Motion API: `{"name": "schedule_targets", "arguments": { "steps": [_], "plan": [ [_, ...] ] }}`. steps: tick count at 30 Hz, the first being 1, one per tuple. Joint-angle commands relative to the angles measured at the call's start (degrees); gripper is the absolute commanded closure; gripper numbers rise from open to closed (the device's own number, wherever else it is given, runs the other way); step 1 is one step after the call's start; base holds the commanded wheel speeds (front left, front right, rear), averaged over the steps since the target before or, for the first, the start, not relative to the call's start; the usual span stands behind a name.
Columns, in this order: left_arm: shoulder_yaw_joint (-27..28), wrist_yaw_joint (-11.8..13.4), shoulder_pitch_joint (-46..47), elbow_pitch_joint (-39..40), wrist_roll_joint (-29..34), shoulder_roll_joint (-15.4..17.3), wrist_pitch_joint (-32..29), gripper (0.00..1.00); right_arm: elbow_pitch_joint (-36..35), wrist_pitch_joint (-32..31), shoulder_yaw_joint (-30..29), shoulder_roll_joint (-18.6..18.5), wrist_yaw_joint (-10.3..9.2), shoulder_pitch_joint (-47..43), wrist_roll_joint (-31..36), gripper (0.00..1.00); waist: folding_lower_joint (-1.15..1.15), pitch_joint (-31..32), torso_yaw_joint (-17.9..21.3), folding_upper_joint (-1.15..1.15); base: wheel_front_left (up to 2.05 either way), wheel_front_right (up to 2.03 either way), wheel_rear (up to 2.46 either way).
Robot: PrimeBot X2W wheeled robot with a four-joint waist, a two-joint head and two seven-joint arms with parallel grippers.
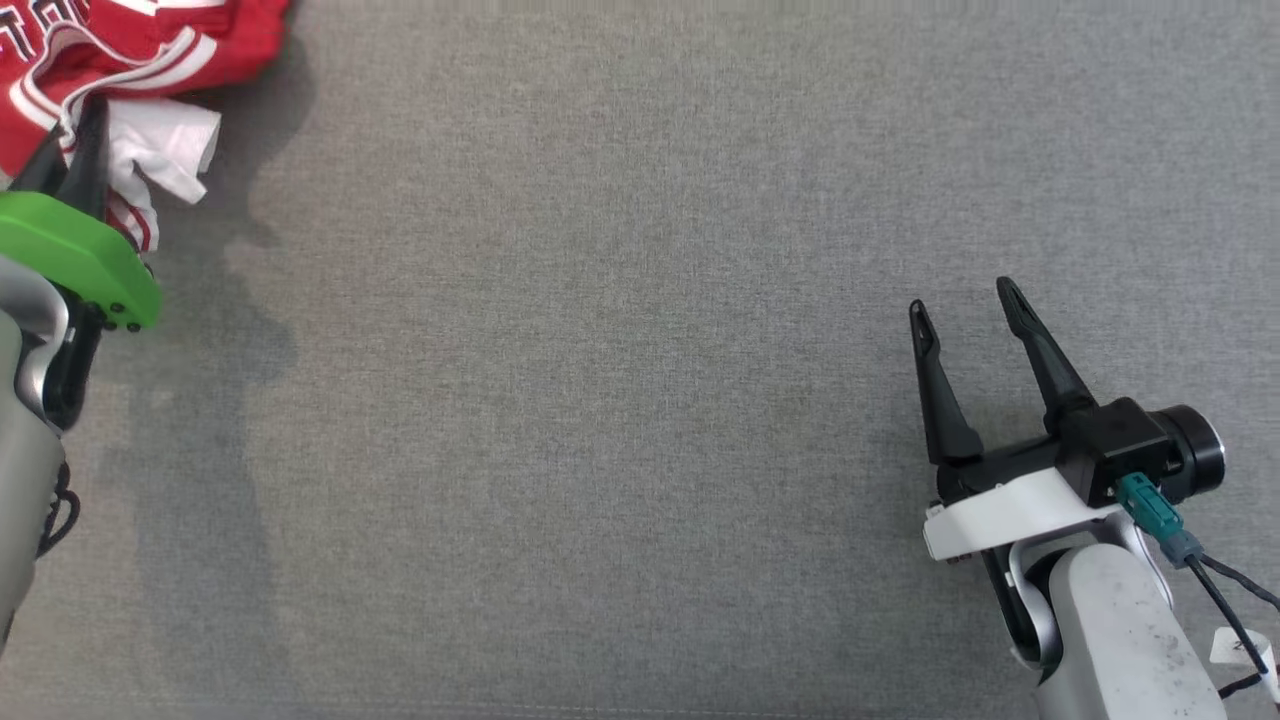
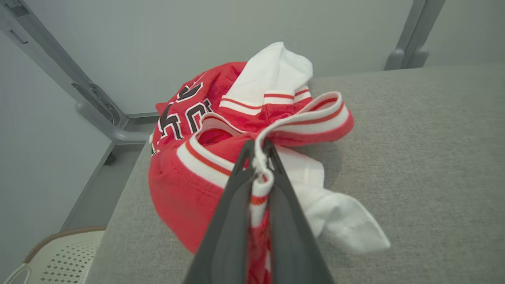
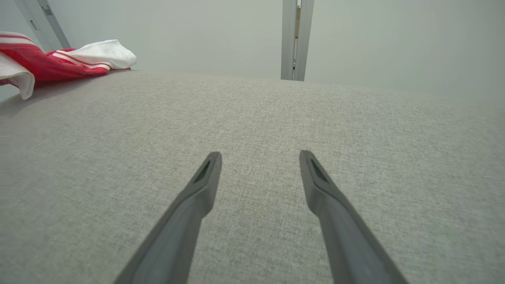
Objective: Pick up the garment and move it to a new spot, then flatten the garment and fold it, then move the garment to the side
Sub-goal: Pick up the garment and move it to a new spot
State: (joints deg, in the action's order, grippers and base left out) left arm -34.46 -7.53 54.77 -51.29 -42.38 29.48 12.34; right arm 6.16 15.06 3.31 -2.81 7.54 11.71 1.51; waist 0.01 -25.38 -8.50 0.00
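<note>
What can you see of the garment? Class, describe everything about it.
The garment is a red jersey, knit-looking, with white panels, red-and-white striped bands and black, white-edged characters. It lies crumpled in a heap near the far left corner of the grey cloth surface, which it rests on. The left gripper is shut on one striped band, pinching it between the fingers.

Left gripper [image 1: 75, 125] is way out on the robot's left side, both dark fingers squeezed together on a striped hem of the red jersey [image 2: 177, 193], with the green wrist cover [image 1: 80, 255] right behind them. Right gripper [image 1: 962, 297] sits low on the right, fingers spread wide and holding nothing, pointing up and a bit left, with the white wrist shell [image 1: 1010, 510] and pale forearm [image 1: 1110, 630] trailing behind it.
</note>
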Motion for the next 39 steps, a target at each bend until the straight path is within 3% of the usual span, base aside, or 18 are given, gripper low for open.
{"name": "schedule_targets", "arguments": {
  "steps": [1,9,14,19,23,28,33,39],
  "plan": [
    [-0.54,0.09,1.02,2.39,-0.15,1.3,-0.75,1.0,0.27,0.14,0.17,-0.16,-0.11,-1.19,-0.91,0.0,-0.01,5.11,0.65,0.0,0.0,0.0,0.0],
    [-2.07,0.69,2.71,22.61,-0.56,8.67,-9.7,1.0,0.89,0.14,0.17,-0.14,-0.11,-4.24,-5.59,0.0,-0.01,12.15,3.59,0.0,0.0,0.0,0.0],
    [-1.25,3.24,2.18,39.58,-3.21,13.1,-18.8,1.0,0.98,0.14,0.62,-0.14,-0.11,-5.74,-7.63,0.0,-0.01,14.67,6.07,0.0,0.0,0.0,0.0],
    [-1.08,5.3,1.42,54.69,-7.48,15.37,-27.51,1.0,0.7,0.14,0.53,-0.15,-0.11,-5.92,-9.0,0.0,-0.01,15.2,8.55,0.0,0.0,0.0,0.0],
    [-1.87,6.45,2.62,63.7,-10.25,14.57,-32.29,1.0,0.62,0.14,1.03,-0.14,-0.11,-5.44,-9.92,0.0,-0.01,15.05,11.13,0.0,0.0,0.0,0.0],
    [-3.45,7.37,5.41,70.54,-12.05,11.08,-35.82,1.0,0.43,0.14,1.19,-0.12,-0.11,-4.76,-11.19,0.0,-0.01,14.51,15.11,0.0,0.0,0.0,0.0],
    [-5.46,7.07,9.25,71.81,-10.99,6.36,-36.64,1.0,0.26,0.14,0.98,-0.13,-0.1,-4.65,-12.16,0.0,-0.01,13.71,18.74,0.0,0.0,0.0,0.0],
    [-7.28,8.09,10.73,67.79,-9.02,1.03,-34.52,1.0,-0.09,0.14,0.79,-0.09,-0.1,-4.33,-13.41,0.0,-0.01,12.23,22.0,0.0,0.0,0.0,0.0]
  ]
}}
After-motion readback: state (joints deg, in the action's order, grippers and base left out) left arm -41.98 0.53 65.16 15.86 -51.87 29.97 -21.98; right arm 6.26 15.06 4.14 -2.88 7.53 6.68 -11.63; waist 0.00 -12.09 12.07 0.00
